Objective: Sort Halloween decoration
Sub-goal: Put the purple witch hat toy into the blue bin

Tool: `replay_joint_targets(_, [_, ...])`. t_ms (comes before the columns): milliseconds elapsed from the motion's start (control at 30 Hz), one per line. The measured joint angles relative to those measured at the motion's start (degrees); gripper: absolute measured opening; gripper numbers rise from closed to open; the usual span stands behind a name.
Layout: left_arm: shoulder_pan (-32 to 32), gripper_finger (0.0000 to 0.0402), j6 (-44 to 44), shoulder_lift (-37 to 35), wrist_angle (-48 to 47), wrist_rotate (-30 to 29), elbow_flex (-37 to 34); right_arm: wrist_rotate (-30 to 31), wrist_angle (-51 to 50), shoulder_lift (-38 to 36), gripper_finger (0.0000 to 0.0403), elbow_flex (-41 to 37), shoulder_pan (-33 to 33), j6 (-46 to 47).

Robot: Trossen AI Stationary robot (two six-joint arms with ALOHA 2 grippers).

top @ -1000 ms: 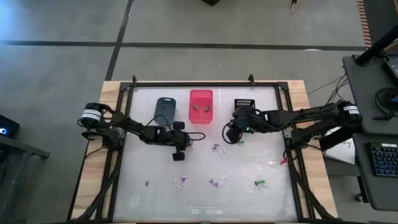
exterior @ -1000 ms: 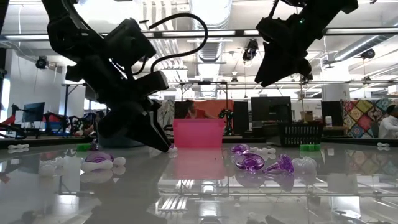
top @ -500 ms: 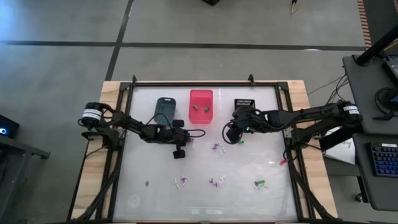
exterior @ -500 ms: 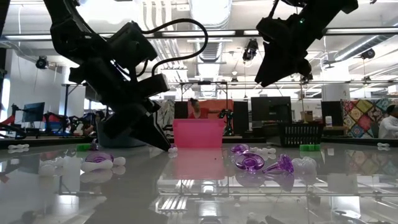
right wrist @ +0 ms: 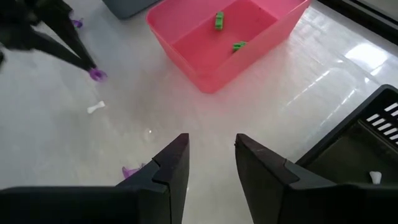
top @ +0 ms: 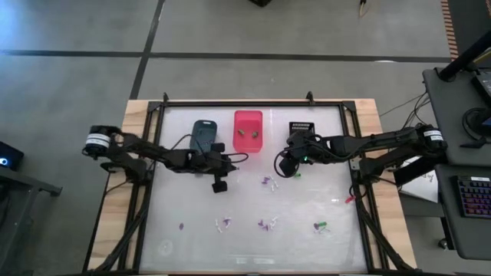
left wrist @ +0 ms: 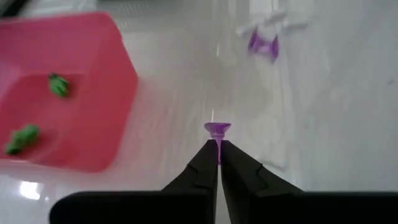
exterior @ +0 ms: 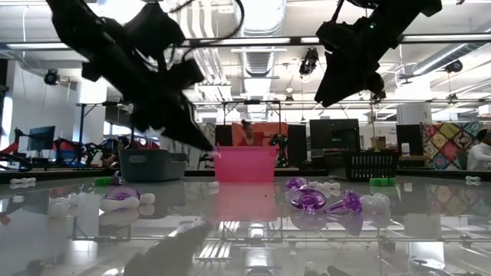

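Note:
The Halloween decoration lies scattered on the white table: purple trinkets (top: 267, 182) (top: 266, 224) (top: 182, 227), white ones (top: 223, 225) and green ones (top: 321, 226). My left gripper (top: 229, 162) hangs above the table in front of the pink bin (top: 248, 130), shut on a small purple trinket (left wrist: 217, 129). That trinket (right wrist: 97, 75) also shows in the right wrist view. My right gripper (right wrist: 211, 149) stands open above the table near the black bin (top: 303, 130), with nothing between its fingers. My left gripper pinches the purple trinket's thin lower end (left wrist: 218, 144) between its two fingertips. The flared top (left wrist: 217, 128) sticks out past the tips. The fingers slant down toward the table's right side. The trinket is lifted clear of the table.
The blue-grey bin (top: 203, 136), pink bin and black bin stand in a row at the far side. Two green trinkets (left wrist: 59, 84) lie in the pink bin, and a white one (right wrist: 375, 177) in the black bin. A white trinket (right wrist: 95, 107) lies under the left gripper.
My left gripper has risen from the table top with the purple trinket, which now hangs clear of the surface. Its arm has drawn back a little toward the table's left edge.

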Motion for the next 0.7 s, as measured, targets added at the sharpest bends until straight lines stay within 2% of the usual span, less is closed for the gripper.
replay_joint_targets(133, [1.0,0.0,-0.3,-8.1,-6.6,-1.9,0.0,0.0,0.0,0.0,0.0125,0.0,0.0,0.1])
replay_joint_targets(333, [6.7,0.0,-0.3,-19.2,-20.5,-13.5,0.0,0.0,0.1,0.0,0.0122,0.0,0.0,0.1])
replay_joint_targets(467, [12.0,0.0,-0.1,-22.9,-26.4,-12.3,0.0,0.0,0.2,0.0,0.0118,0.0,0.0,0.1])
replay_joint_targets(600, [17.0,0.0,0.0,-23.4,-29.7,-11.8,0.0,0.0,0.3,0.0,0.0119,0.0,0.0,0.1])
replay_joint_targets(700, [18.1,0.0,0.0,-22.8,-29.7,-8.1,0.1,0.0,0.5,0.0,0.0122,0.0,0.0,0.0])
